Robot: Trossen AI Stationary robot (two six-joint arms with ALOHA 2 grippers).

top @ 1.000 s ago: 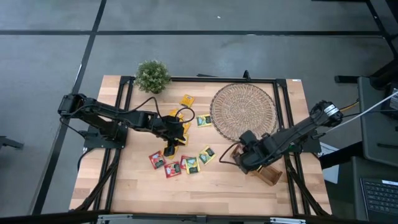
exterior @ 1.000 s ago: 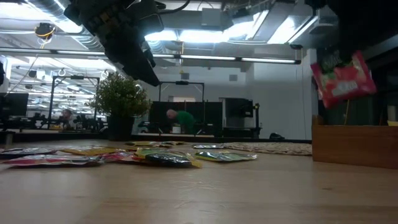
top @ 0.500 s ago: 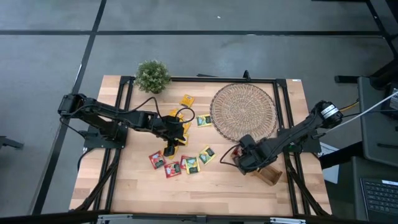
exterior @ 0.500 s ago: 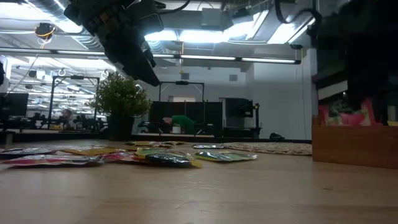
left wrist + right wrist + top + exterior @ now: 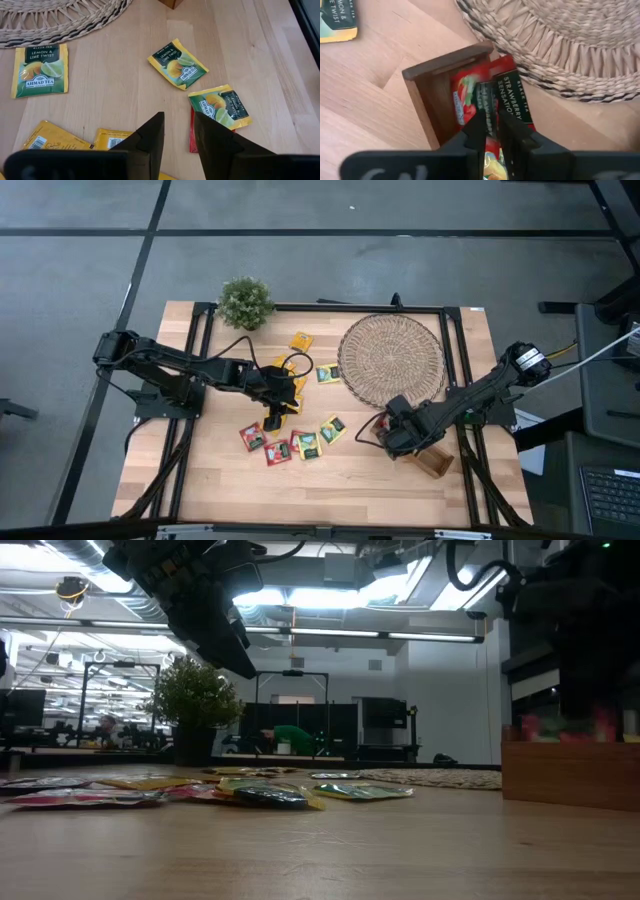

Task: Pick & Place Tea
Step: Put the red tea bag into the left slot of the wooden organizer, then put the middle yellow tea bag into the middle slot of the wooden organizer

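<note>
— Where do we find the tea?
— A red strawberry sachet [image 5: 485, 102] stands in the end compartment of the wooden tray [image 5: 427, 102] beside the woven mat [image 5: 570, 40]; our right gripper [image 5: 489, 131] sits over it, fingers slightly apart. Its lower half is hidden.
— And the rest?
— Most other sachets [image 5: 295, 442] lie loose mid-table under our left gripper [image 5: 177, 132], whose fingers stand apart, holding nothing.

"AHMAD TEA" on green sachet [image 5: 40, 70]; "STRAWBERRY SENSATION" on red sachet [image 5: 512, 97]
</note>
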